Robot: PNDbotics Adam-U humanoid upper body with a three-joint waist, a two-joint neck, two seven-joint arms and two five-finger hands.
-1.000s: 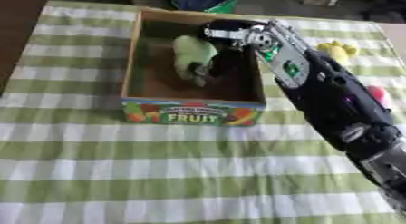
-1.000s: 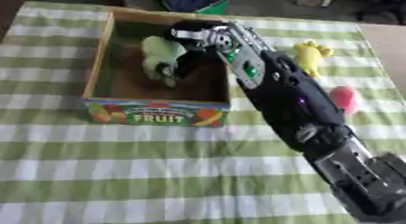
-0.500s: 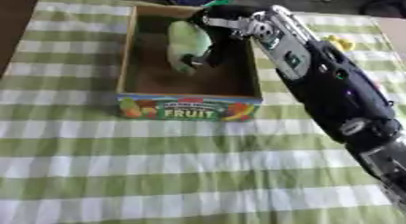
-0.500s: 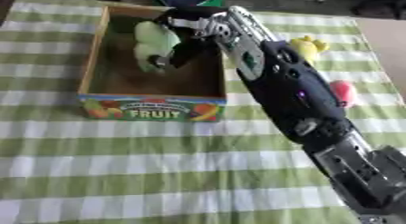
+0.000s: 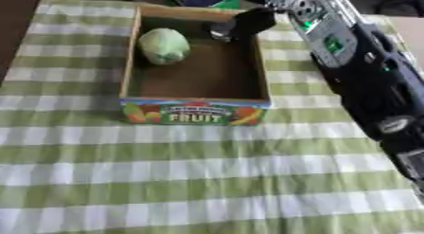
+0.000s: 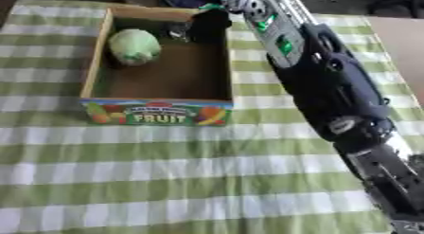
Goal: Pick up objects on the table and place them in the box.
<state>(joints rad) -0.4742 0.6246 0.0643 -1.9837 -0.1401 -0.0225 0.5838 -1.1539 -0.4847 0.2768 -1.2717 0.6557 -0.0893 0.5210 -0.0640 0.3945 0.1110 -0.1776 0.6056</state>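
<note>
- Hovering over the box (image 5: 195, 92), at its far right corner, your right hand (image 5: 245, 22) holds nothing; its fingers look relaxed.
- Green fruit (image 5: 164, 45) lies inside, far left, apart from the hand.

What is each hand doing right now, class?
Left hand: not in view.
Right hand: over the fruit box, holding nothing; fingers cannot be told. Green fruit lies inside.

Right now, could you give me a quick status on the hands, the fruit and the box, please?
Right hand over the box's far right corner, holding nothing. Left hand out of view. Green fruit lying inside the box, far left. Nothing in the way.
</note>
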